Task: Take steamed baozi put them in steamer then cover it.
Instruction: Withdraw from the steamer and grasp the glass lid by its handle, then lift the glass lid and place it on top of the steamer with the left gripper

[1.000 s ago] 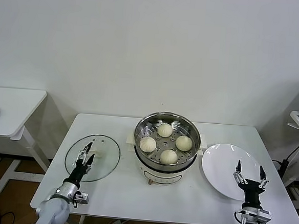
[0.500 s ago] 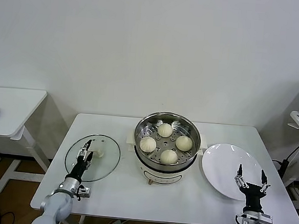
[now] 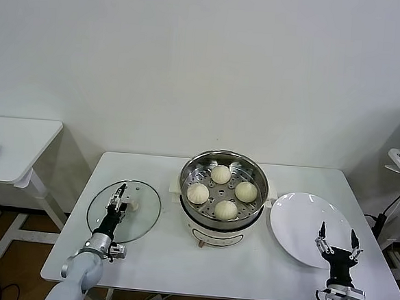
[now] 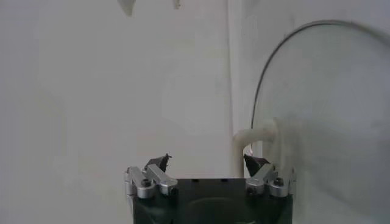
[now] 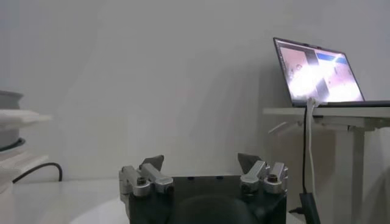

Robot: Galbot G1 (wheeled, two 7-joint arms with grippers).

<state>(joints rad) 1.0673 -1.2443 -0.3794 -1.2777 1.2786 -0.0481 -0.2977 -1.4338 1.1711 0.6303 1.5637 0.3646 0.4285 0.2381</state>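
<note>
Four cream-white baozi (image 3: 222, 191) sit on the holed tray inside the steel steamer (image 3: 225, 167) at the table's middle. The glass cover (image 3: 140, 218) lies flat on the table to the steamer's left, its white handle (image 3: 133, 204) up. My left gripper (image 3: 117, 201) is open over the cover, just beside the handle; in the left wrist view the handle (image 4: 262, 143) stands near one fingertip (image 4: 255, 163), with the gripper (image 4: 207, 161) empty. My right gripper (image 3: 336, 238) is open and empty at the front edge of the white plate (image 3: 301, 222), also shown in the right wrist view (image 5: 201, 163).
The empty white plate lies right of the steamer. A small side table (image 3: 11, 144) with a dark object stands far left. A laptop (image 5: 317, 79) on a stand is off to the right.
My left gripper has moved forward over the cover toward its handle. My right gripper has drawn back slightly toward the table's front edge.
</note>
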